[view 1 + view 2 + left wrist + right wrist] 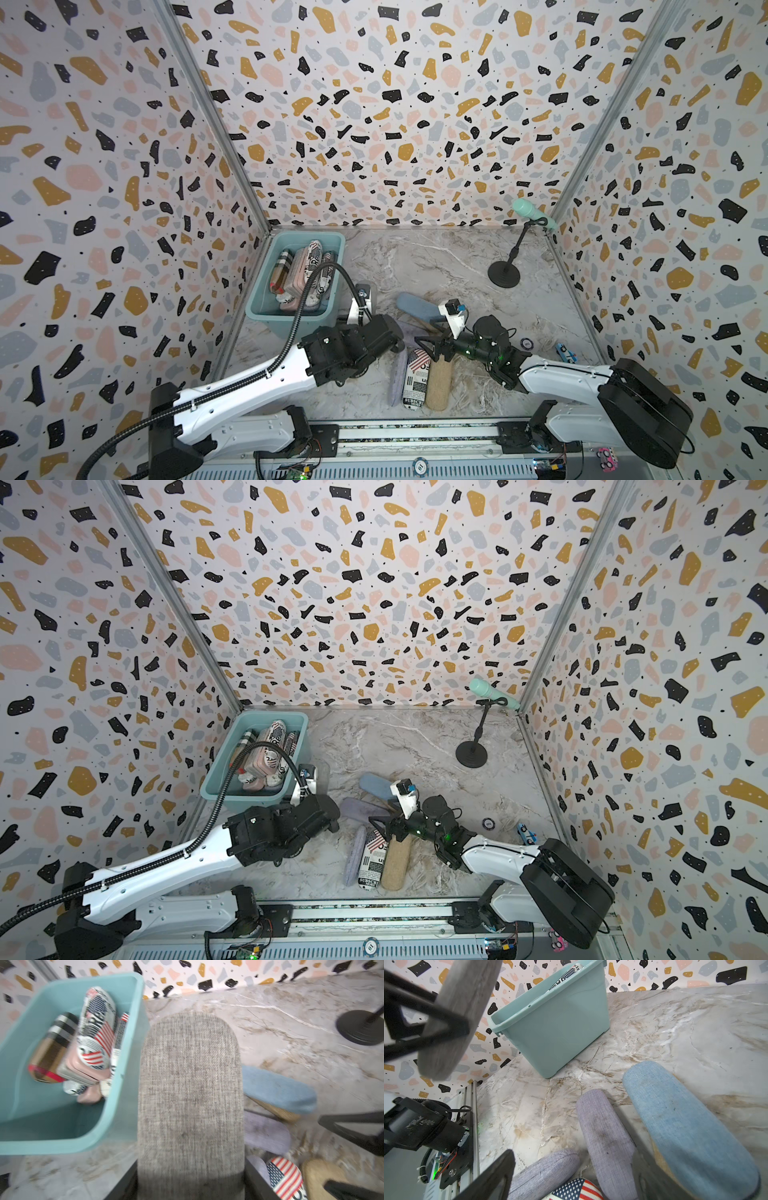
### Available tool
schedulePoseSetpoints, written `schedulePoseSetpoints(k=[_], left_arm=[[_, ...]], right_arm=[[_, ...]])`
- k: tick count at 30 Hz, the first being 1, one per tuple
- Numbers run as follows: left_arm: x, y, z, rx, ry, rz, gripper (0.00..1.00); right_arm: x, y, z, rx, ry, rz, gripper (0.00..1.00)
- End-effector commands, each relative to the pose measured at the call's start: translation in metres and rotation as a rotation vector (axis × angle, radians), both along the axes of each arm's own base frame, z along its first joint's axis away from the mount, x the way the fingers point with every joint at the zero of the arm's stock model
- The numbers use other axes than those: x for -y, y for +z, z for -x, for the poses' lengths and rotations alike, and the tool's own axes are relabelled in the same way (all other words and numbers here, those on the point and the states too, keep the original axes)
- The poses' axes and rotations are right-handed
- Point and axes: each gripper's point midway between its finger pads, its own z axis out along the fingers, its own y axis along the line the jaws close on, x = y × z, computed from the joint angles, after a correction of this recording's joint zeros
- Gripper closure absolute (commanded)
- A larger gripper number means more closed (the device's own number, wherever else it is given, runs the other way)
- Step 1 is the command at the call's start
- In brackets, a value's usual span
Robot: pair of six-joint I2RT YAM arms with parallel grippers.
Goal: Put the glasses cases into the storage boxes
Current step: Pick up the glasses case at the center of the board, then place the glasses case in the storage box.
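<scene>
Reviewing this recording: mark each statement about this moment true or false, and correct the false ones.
1. The left gripper holds a grey case. True.
2. The teal tub is empty. False: it holds several cases, among them a plaid case.
3. The right gripper is shut on the light blue case. False: it is open and grips nothing.
4. A mint microphone sits on a black stand near the far wall. True.
</scene>
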Motion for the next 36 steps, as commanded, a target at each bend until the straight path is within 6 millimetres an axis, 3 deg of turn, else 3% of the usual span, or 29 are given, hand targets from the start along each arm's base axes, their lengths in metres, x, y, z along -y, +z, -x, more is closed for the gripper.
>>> schedulePoseSetpoints(k=[1, 8, 15, 18, 23, 30, 36], left_arm=[[-0.037, 0.034, -0.022, 0.042, 0.065, -0.148, 0.46], [-0.111, 0.064, -0.063, 0.063, 0.303, -0.297, 0.46], [-0.158, 0.071, -0.101, 0.066, 0.442, -0.314, 0.48], [-0.176, 0.067, -0.120, 0.050, 0.461, -0.284, 0.48], [-0.198, 0.039, -0.156, -0.011, 0.467, -0.250, 0.48], [-0.214, 0.002, -0.191, -0.074, 0.471, -0.289, 0.48], [-0.218, -0.011, -0.208, -0.109, 0.462, -0.319, 0.45]], right_arm=[[-0.004, 0.019, -0.004, 0.052, 0.003, -0.031, 0.11], [-0.001, 0.020, -0.007, 0.061, -0.022, -0.024, 0.11], [0.002, 0.021, -0.008, 0.066, -0.036, -0.023, 0.11], [0.002, 0.021, -0.008, 0.064, -0.034, -0.023, 0.11], [0.004, 0.022, -0.009, 0.072, -0.049, -0.021, 0.11], [0.004, 0.022, -0.010, 0.073, -0.052, -0.020, 0.11], [0.005, 0.022, -0.010, 0.074, -0.057, -0.017, 0.11]])
